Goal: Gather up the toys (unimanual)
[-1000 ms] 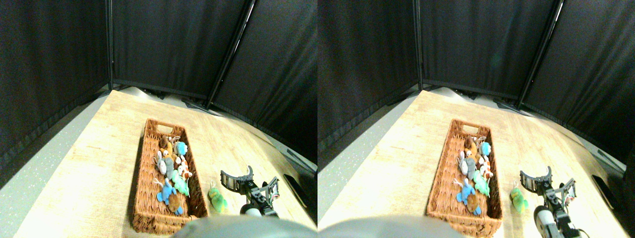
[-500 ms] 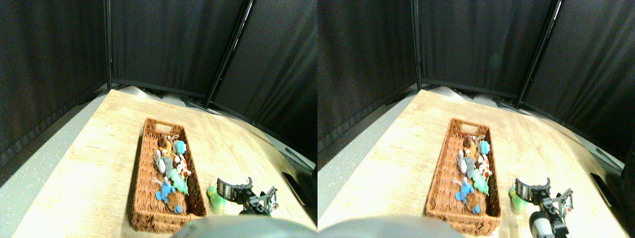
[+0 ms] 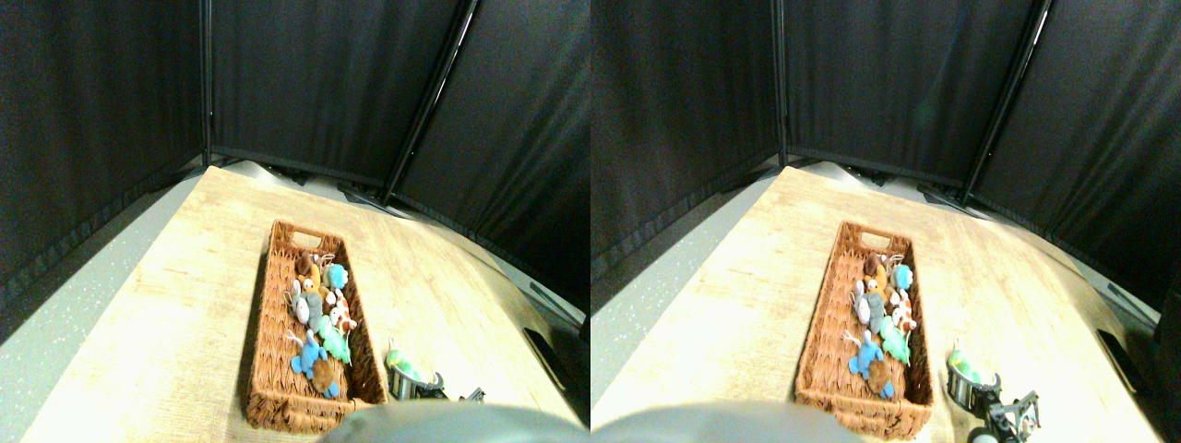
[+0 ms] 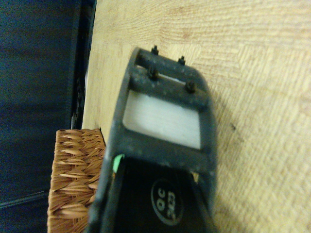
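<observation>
Against the end effector [image 3: 417,383], green toy [image 3: 398,358]

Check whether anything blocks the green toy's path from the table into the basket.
Only the basket's own near side wall stands between: the green toy lies on the table just outside it, with the right gripper at it. Toys already fill the basket's middle; bare floor shows beside them.

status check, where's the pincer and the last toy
Pincer low at green toy, beside basket. Grip not visible. Other toys in basket. Nothing in the way.
</observation>
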`<state>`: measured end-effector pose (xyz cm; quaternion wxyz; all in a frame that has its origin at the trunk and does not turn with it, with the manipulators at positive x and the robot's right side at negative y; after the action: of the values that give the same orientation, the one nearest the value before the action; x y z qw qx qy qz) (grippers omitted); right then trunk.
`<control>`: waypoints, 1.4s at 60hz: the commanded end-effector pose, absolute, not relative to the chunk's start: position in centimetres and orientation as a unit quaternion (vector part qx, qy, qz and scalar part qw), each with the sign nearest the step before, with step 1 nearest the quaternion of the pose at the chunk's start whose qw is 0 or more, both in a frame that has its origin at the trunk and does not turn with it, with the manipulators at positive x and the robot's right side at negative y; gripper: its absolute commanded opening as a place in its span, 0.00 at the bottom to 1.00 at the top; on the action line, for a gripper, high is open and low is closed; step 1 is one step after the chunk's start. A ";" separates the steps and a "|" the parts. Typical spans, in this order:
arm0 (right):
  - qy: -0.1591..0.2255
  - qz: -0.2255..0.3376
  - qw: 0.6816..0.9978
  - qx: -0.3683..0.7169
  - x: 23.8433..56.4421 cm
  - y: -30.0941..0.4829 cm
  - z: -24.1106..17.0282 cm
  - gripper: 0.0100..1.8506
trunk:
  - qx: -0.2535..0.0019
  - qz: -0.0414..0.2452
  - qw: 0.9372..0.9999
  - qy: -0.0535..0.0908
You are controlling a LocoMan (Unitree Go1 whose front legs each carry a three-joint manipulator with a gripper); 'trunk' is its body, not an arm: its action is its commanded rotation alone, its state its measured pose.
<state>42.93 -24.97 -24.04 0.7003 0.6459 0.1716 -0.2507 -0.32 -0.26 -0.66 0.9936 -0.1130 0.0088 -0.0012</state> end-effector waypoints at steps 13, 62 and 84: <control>0.149 -0.277 0.689 0.653 44.5 -25.4 -26.1 0.42 | -0.118 0.005 0.993 0.019; 0.103 -0.278 0.787 0.541 47.2 -24.6 -23.7 0.07 | -0.121 0.008 0.993 0.016; 0.075 -0.212 0.822 0.522 49.3 -23.8 -19.7 0.09 | -0.122 0.006 0.992 0.009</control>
<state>47.02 -24.65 -24.97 0.8030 0.5299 0.0987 -0.2544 -0.36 0.04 -0.50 0.9925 -0.1218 0.0080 0.0043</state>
